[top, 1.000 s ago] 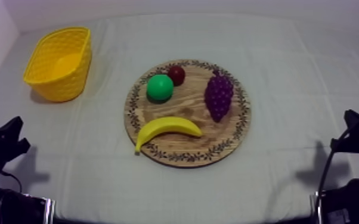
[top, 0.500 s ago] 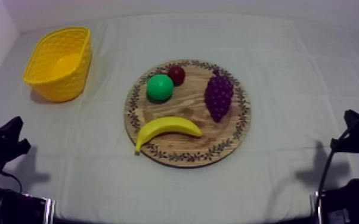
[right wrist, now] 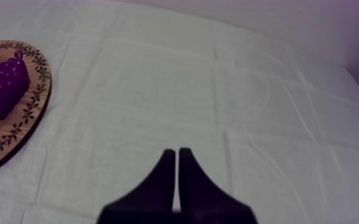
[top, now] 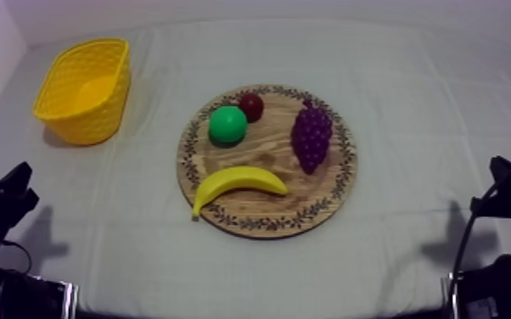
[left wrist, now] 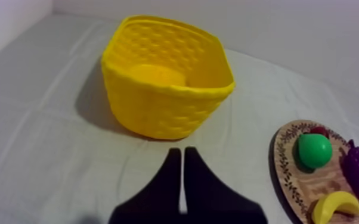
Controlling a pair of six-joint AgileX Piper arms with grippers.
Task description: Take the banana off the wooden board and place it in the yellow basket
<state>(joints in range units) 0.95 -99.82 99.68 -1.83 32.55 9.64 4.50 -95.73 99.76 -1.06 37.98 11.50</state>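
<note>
The banana (top: 238,184) lies on our wooden board (top: 269,158) near its front rim; the yellow basket (top: 55,81) stands well left of the board. Our left gripper (left wrist: 182,152) and right gripper (right wrist: 177,154), off the board, are pressed together

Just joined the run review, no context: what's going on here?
Nothing is being handled yet. The curved yellow toy banana lies on the round wooden board, beside a purple bunch of grapes, a round green fruit and a small red fruit. The yellow woven basket stands at the far left of the table, nothing inside. The left gripper and right gripper are both shut on nothing, low at their own sides.
</note>
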